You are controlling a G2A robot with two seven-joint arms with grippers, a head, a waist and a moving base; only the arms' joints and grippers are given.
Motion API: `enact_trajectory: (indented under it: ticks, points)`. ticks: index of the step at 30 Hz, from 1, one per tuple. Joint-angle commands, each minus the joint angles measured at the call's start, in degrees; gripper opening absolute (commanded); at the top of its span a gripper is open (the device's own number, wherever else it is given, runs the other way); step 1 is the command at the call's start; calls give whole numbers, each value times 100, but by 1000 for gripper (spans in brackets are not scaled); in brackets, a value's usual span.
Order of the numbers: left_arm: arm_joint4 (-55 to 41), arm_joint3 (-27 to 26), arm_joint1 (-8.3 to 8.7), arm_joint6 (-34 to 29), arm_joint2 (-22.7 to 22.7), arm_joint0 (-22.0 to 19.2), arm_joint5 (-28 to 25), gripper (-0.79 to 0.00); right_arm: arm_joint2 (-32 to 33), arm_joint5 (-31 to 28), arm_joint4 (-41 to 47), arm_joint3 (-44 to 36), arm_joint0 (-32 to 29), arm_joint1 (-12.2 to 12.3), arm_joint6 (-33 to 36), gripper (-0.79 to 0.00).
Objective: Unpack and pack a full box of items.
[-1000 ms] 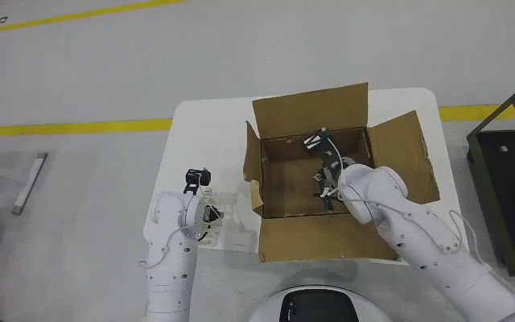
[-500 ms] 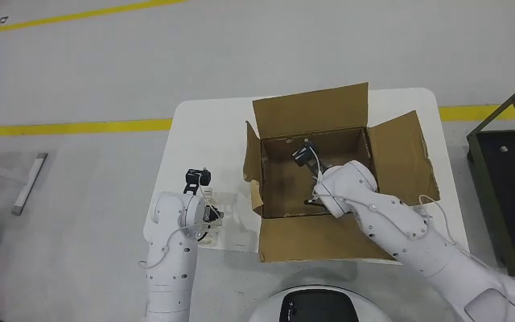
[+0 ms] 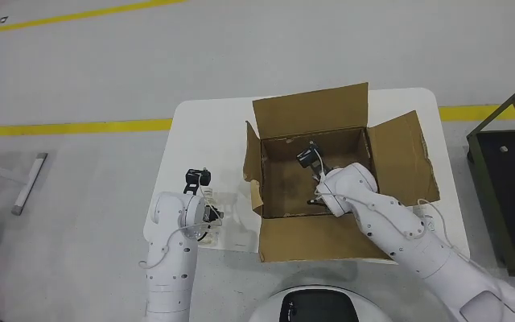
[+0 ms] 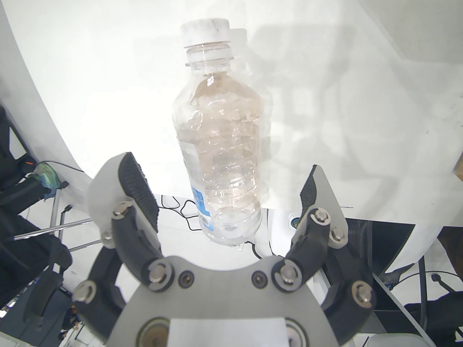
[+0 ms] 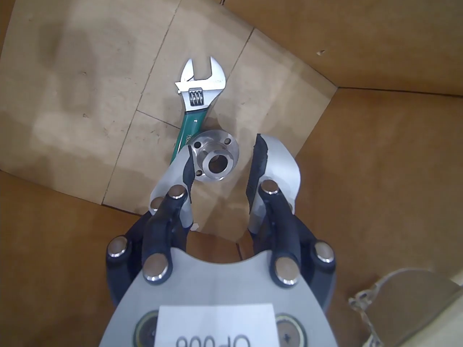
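Right gripper (image 5: 224,153): released, straddling flange (image 5: 215,160) inside box (image 5: 379,37) | flange: on box floor, overlapping wrench (image 5: 197,90) handle | left gripper (image 4: 220,167): released, bottle (image 4: 220,138) lying on table (image 4: 90,37) just ahead | step: probably unpacking, flange pick | next: clamp flange rim squarely, lift without dragging wrench

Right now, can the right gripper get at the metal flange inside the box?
Probably yes. The right gripper is open inside the box, straddling the flange, which lies over the wrench handle; nothing covers it.
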Motion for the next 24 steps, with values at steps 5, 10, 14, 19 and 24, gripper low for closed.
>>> enact_trajectory:
  ticks: [5,10,14,19,24]
  points:
    - [0,0,0,0,0,0,0,0,113,6,96,148,-49,-47,-112,-329]
    - [0,0,0,0,0,0,0,0,164,45,93,245,-82,-89,-171,-339]
    - [0,0,0,0,0,0,0,0,178,65,51,355,-93,-125,-208,-400]
    - [0,0,0,0,0,0,0,0,170,53,6,449,-88,-176,-225,-413]
    - [0,0,0,0,0,0,0,0,174,31,5,548,-70,-228,-234,-437]
